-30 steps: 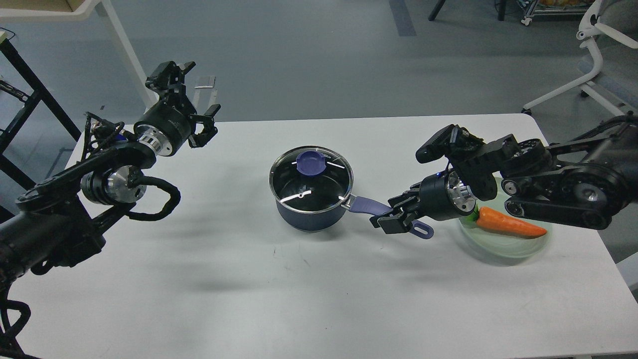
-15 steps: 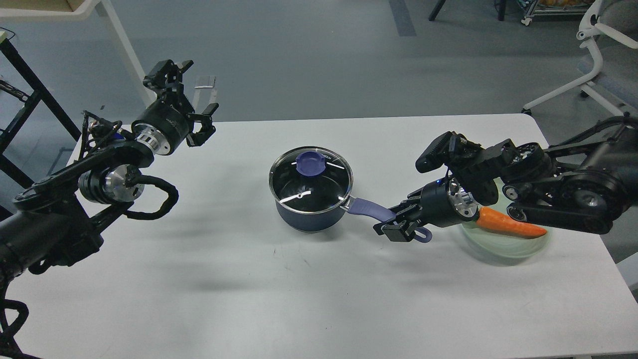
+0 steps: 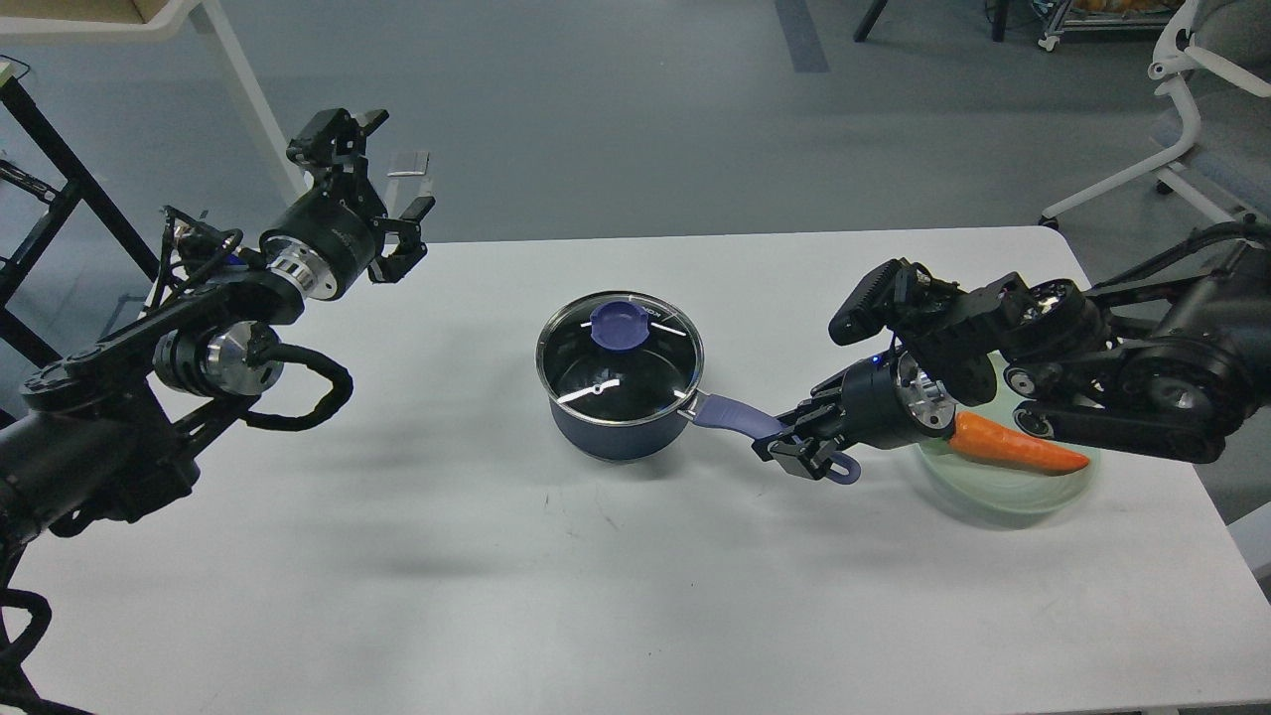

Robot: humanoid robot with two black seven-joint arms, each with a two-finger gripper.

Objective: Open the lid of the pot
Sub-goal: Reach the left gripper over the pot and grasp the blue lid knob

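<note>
The dark blue pot stands mid-table with the glass pot lid seated on it, its purple-blue knob on top. The pot's long purple handle points right. My right gripper is closed around the handle near its holed end, fingers above and below it. My left gripper is open and empty, held up over the table's far left corner, well away from the pot.
A pale green glass dish with an orange carrot sits right of the pot, partly under my right arm. The white table ends near a white chair base at the far right.
My right gripper stayed at the pot handle and its fingers narrowed around it. My left gripper barely moved. Pot and lid have not moved.
</note>
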